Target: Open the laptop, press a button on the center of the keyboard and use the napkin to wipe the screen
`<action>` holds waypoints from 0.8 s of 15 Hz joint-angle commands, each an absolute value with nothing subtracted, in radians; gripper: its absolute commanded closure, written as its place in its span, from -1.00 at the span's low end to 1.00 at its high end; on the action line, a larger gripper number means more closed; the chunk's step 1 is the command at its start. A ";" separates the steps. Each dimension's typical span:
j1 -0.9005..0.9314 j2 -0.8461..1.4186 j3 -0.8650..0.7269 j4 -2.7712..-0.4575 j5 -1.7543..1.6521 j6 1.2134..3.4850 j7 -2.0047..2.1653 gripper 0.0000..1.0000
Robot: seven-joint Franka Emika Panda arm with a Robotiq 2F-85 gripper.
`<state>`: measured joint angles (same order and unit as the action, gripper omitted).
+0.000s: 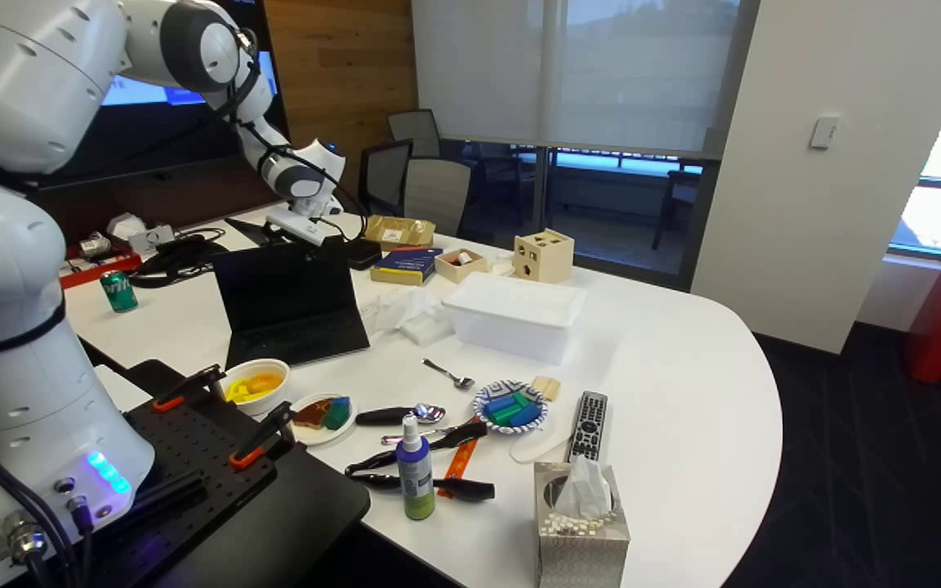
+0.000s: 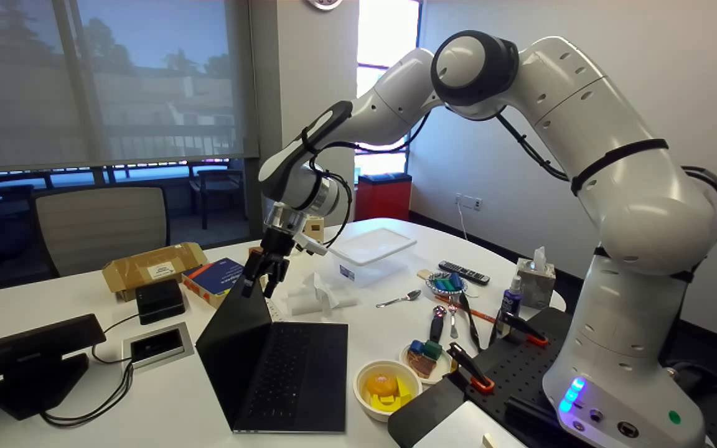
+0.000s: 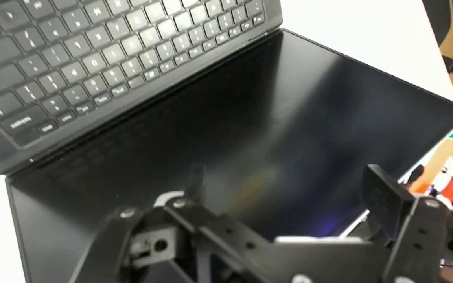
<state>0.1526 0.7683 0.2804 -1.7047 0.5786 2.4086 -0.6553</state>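
Clock hours are running round the translucent white plastic box (image 1: 511,333) in an exterior view, twelve pointing away from the camera. Nearest, one grey patterned cardboard tissue box (image 1: 581,554) is standing between five and six, and one purple-and-green spray bottle (image 1: 416,482) at seven, close to the edge of the white table (image 1: 675,392). Two black-and-orange clamps (image 1: 270,426) are sitting at eight, and one long dark remote (image 1: 589,426) is lying at five. From two to four, a broad stretch of table is running out to the rounded edge, leaving wide room. Two bowls are resting there: one blue-and-white patterned bowl (image 1: 507,387) at six, one plain white bowl (image 1: 270,400) between eight and nine.

At nine, one crumpled white napkin (image 1: 407,306) is lying between the box and one thin dark laptop (image 1: 295,306), which is standing open, its black screen (image 3: 250,118) leaning up from the hinge. Only the wrist view is showing legible keys on the dark keyboard (image 3: 120,51). The black gripper (image 3: 285,181) is hovering near the screen's upper edge, two fingers far apart, holding nothing; whether it is touching cannot be told.

One green soda can (image 1: 118,291) and one silver-framed dark panel (image 2: 156,345) are each appearing in a single exterior view. One pale wooden cube (image 1: 542,257) is standing at one.
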 commanded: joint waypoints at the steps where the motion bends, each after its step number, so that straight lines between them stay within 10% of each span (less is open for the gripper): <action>1: 0.154 0.670 0.277 -1.869 0.490 2.510 -0.516 -0.50; 12: 0.297 0.749 0.115 -1.945 0.114 2.653 0.047 0.99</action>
<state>0.2581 0.7302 0.1600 -1.9462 0.1692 2.6533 -0.0674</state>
